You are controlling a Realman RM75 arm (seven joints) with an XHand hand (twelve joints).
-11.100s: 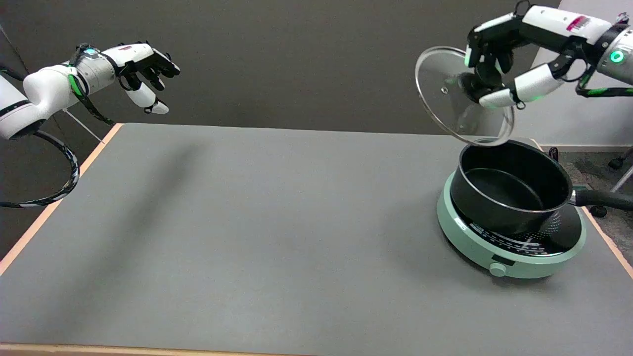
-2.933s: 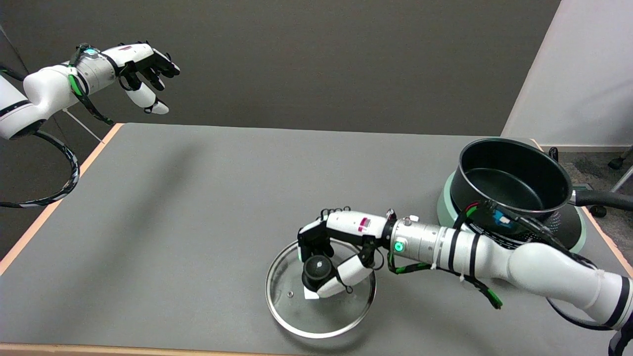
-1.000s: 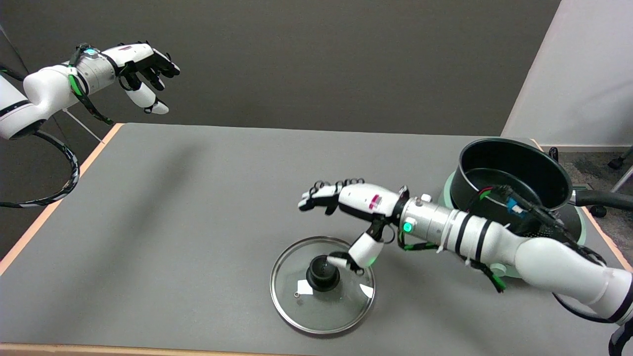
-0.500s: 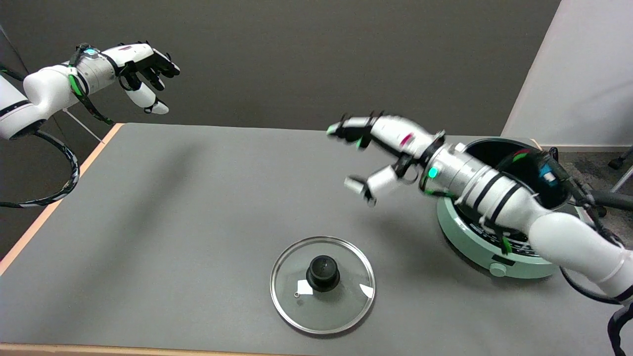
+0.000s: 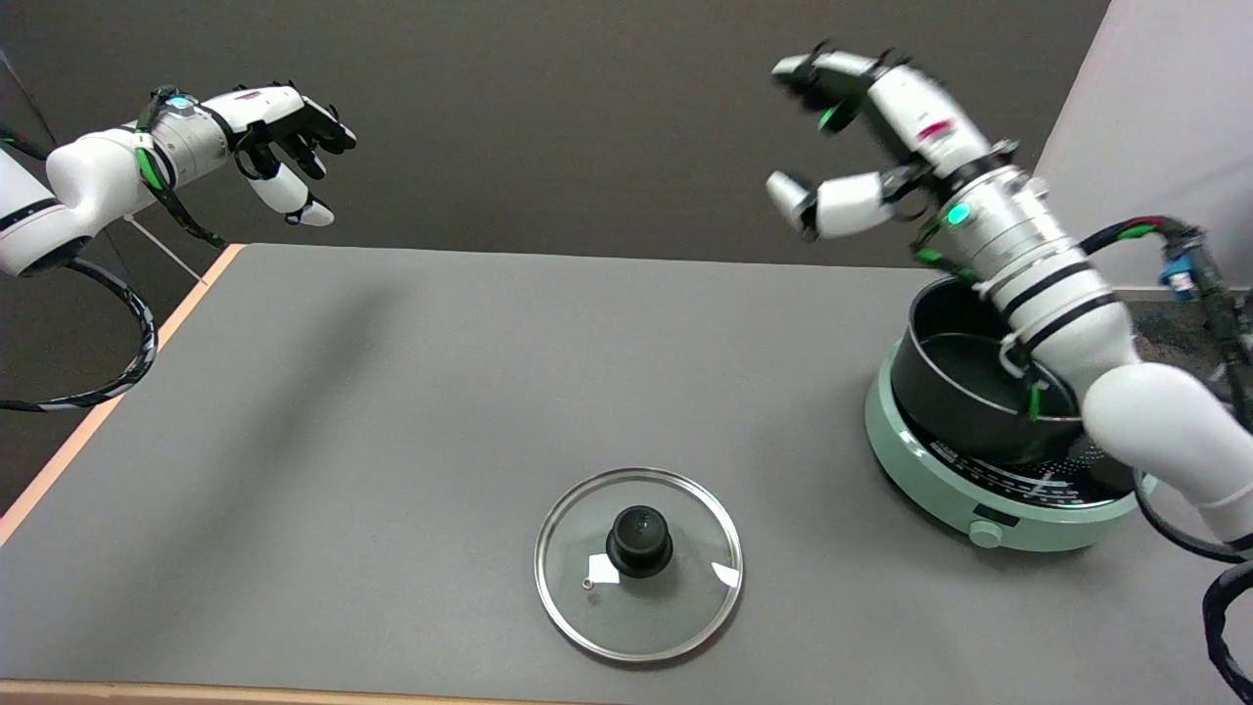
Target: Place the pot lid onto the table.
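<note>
the lid (image 5: 638,563) lies flat on the counter (image 5: 411,411), knob up, near the front edge and well apart from the pot (image 5: 964,387) on its green cooker (image 5: 940,490). nothing touches it. the right hand (image 5: 861,127) is high in the air over the far right of the counter, above and a little behind the pot, with its fingers (image 5: 798,70) spread and nothing between them; the outline is a bit blurred, so the exact finger pose is hard to read.

judging by this, the placing itself looks done and the step in hand is the retreat. to do it well, the arm should take a path that avoids the pot rim and the pot's handle, since the forearm crosses right over the pot in this view and a low swing could knock it off the cooker. the fingers are best left spread, with no dip back toward the lid: it sits close to the front edge, and a nudge could slide it off. the lid's glass rim looks level, so it needs no correction.
</note>
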